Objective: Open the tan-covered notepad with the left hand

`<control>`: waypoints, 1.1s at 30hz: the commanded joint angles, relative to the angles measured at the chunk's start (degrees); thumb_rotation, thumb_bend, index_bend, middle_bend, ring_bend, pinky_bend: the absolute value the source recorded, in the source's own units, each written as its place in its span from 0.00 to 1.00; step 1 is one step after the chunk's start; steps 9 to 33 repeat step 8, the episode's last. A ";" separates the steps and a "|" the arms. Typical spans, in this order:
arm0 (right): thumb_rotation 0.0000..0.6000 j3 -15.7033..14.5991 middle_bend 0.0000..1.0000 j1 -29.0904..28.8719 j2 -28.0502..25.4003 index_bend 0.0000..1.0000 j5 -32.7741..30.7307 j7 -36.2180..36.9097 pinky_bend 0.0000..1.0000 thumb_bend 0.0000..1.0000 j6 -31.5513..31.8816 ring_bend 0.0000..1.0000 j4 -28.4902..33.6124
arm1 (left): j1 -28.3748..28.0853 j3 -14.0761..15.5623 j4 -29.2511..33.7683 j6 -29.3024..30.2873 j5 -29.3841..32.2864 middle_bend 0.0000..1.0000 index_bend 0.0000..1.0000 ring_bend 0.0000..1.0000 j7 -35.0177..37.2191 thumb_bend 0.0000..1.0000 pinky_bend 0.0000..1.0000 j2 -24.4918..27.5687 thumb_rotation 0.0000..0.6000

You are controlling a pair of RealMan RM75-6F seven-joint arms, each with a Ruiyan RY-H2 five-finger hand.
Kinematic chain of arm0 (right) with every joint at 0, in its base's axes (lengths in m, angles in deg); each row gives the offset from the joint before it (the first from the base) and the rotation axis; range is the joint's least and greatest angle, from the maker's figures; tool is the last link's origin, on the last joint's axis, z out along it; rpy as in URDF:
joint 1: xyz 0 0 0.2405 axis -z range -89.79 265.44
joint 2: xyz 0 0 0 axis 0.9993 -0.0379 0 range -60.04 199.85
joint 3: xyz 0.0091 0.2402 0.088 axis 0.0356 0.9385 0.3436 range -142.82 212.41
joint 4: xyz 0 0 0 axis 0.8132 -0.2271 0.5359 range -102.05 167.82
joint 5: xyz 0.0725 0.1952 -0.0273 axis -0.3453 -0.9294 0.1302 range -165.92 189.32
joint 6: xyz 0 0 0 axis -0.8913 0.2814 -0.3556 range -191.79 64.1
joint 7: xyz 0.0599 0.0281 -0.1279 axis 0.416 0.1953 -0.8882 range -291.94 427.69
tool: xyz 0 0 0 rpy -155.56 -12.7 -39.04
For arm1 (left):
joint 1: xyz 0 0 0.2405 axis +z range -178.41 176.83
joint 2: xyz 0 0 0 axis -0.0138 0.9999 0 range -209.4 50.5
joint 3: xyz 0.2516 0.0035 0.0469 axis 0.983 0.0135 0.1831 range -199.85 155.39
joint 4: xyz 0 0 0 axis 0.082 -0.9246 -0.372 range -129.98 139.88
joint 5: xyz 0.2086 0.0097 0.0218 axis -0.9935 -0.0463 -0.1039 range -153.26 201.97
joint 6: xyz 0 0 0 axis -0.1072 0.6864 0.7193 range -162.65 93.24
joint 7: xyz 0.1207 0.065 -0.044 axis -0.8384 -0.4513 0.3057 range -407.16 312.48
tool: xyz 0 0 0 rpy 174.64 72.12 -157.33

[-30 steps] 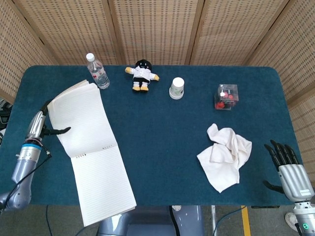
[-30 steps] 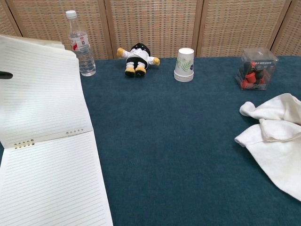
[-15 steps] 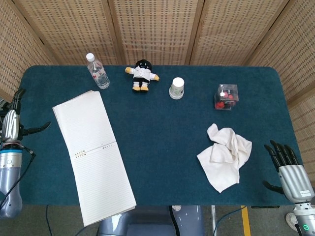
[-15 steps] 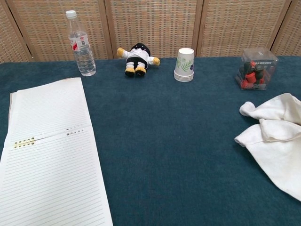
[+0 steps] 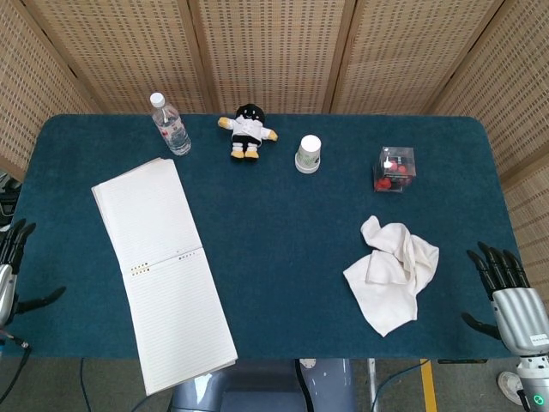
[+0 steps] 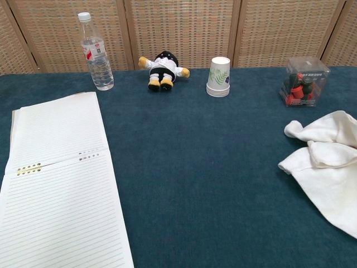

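1. The notepad [image 5: 163,273] now lies fully open and flat on the table [image 5: 283,249], both lined pages facing up; a second ago its upper leaf was lifted and curved, standing off the table in the chest view.
2. The left hand [image 5: 9,275] no longer touches the notepad. A second ago its fingers were at the raised leaf's left edge; now it sits well apart from the pad, over the table's left edge, fingers spread and holding nothing.
3. Over the last half second the left hand moves along that left edge, toward the robot.
4. The right hand [image 5: 506,296] stays nearly still at the table's near right corner.
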 commanded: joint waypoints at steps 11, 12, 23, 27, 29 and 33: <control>1.00 0.45 0.00 0.28 0.49 0.00 0.41 0.71 0.00 0.00 1.40 0.00 -0.88 | 3.87 4.95 4.10 0.84 -4.98 0.00 0.00 0.00 -7.42 0.00 0.00 2.11 1.00; 1.00 0.45 0.00 0.28 0.49 0.00 0.41 0.71 0.00 0.00 1.40 0.00 -0.88 | 3.87 4.95 4.10 0.84 -4.98 0.00 0.00 0.00 -7.42 0.00 0.00 2.11 1.00; 1.00 0.45 0.00 0.28 0.49 0.00 0.41 0.71 0.00 0.00 1.40 0.00 -0.88 | 3.87 4.95 4.10 0.84 -4.98 0.00 0.00 0.00 -7.42 0.00 0.00 2.11 1.00; 1.00 0.45 0.00 0.28 0.49 0.00 0.41 0.71 0.00 0.00 1.40 0.00 -0.88 | 3.87 4.95 4.10 0.84 -4.98 0.00 0.00 0.00 -7.42 0.00 0.00 2.11 1.00; 1.00 0.45 0.00 0.28 0.49 0.00 0.41 0.71 0.00 0.00 1.40 0.00 -0.88 | 3.87 4.95 4.10 0.84 -4.98 0.00 0.00 0.00 -7.42 0.00 0.00 2.11 1.00; 1.00 0.45 0.00 0.28 0.49 0.00 0.41 0.71 0.00 0.00 1.40 0.00 -0.88 | 3.87 4.95 4.10 0.84 -4.98 0.00 0.00 0.00 -7.42 0.00 0.00 2.11 1.00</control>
